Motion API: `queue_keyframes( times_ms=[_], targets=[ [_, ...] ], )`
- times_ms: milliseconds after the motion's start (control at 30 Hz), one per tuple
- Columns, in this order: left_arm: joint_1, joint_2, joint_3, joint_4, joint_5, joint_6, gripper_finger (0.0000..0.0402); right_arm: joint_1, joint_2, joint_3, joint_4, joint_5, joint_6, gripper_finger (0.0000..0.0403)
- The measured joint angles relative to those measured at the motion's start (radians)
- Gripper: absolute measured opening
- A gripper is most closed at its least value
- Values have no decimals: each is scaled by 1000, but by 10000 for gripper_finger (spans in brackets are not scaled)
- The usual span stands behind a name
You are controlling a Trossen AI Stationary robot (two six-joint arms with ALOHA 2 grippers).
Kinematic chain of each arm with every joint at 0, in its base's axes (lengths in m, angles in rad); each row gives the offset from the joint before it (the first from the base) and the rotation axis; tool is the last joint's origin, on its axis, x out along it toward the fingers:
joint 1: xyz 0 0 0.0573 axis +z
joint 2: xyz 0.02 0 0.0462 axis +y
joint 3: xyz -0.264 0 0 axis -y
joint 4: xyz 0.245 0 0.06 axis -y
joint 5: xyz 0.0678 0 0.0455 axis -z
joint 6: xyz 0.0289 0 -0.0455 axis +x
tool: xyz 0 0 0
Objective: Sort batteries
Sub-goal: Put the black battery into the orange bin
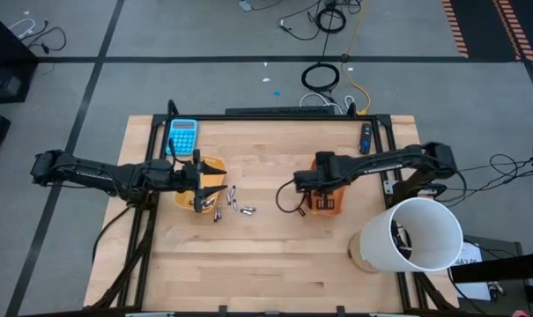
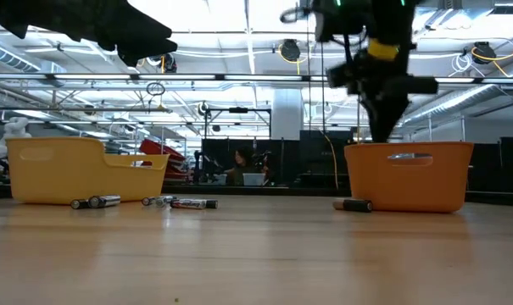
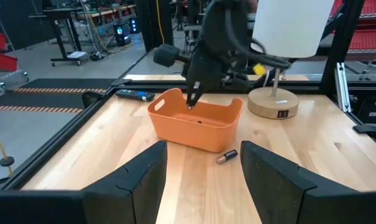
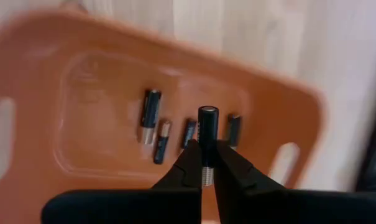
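The orange tray (image 1: 330,201) stands right of the table's middle, with several small dark batteries (image 4: 151,112) on its floor. My right gripper (image 4: 206,153) hangs over it, shut on one dark battery (image 4: 207,119). The yellow tray (image 1: 194,187) stands at left. Several loose batteries (image 1: 233,203) lie on the table beside it. One more battery (image 3: 226,157) lies on the table beside the orange tray's wall. My left gripper (image 3: 203,163) hovers open, well above the table, at the yellow tray's right edge. My right gripper pinches one battery between its two fingertips, on the silvery end (image 4: 206,163). The fingers point down from above, and the battery lies along them. Its dark end (image 4: 207,115) sticks out past the tips toward the tray floor. The battery is lifted clear.
A blue calculator (image 1: 182,136) lies at the far left of the table. A dark remote-like stick (image 1: 366,137) lies at the far right. A lamp with a white shade (image 1: 418,233) stands at the near right corner. Bare wood lies along the near edge.
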Motion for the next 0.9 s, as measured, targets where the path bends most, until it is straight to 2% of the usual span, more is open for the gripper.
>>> queue_keyframes(
  times_ms=[133,300,667,900],
  targets=[
    [0,0,0,14,0,-22,215,-34,-26,-142,87,-36,25,9],
    [0,0,0,29,7,-22,215,-105,-28,-255,158,-81,2,14],
    [0,0,0,25,7,-22,215,-221,-28,-256,231,-159,-8,17],
    [0,0,0,25,7,-22,215,-222,-28,-256,247,-157,-5,64]
  ],
)
